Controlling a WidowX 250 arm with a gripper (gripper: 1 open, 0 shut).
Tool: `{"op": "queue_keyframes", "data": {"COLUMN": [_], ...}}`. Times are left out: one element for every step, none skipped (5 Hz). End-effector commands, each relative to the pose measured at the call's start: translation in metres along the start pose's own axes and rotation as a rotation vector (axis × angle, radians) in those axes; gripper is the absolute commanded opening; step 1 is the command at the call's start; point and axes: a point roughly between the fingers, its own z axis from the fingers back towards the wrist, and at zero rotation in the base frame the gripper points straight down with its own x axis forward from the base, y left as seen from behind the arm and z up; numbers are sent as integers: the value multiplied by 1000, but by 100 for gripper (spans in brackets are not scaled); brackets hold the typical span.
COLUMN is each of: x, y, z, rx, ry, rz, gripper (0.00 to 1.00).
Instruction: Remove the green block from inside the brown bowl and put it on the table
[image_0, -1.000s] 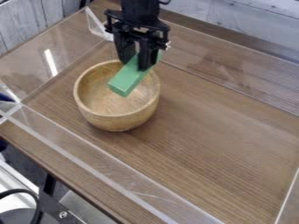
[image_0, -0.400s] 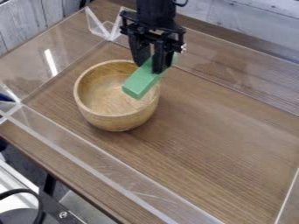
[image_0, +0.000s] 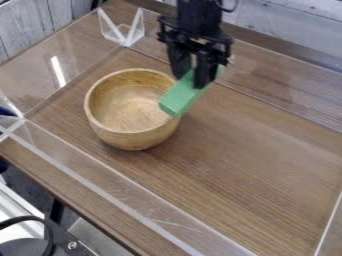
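Note:
The green block (image_0: 181, 98) hangs tilted in the air, its lower end just over the right rim of the brown bowl (image_0: 131, 110). My black gripper (image_0: 199, 73) comes down from above and is shut on the block's upper end. The light tan wooden bowl sits left of centre on the table (image_0: 254, 150), and nothing shows inside it. The block's top end shows past the right finger.
Low clear acrylic walls (image_0: 80, 165) edge the brown wood-grain tabletop on all sides. A clear acrylic bracket (image_0: 123, 28) stands at the back left corner. Bare wood stretches to the right of the bowl and in front of it.
The gripper has carried the green block to the right, from over the bowl's inside to above its right rim. The bowl has stayed where it was.

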Motion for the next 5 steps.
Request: {"op": "queue_keyframes", "data": {"x": [22,27,33,37,40], "y": [-16,-27,-26,-18,-13], "z": [7,-10,-31,-35,-41], "rx": [17,12,15,18,19], "ry": [-64,-44,-14,-16,-14], "rz": [-31,-40,-35,-11,-4], "gripper": [0,0,0,0,0]}}
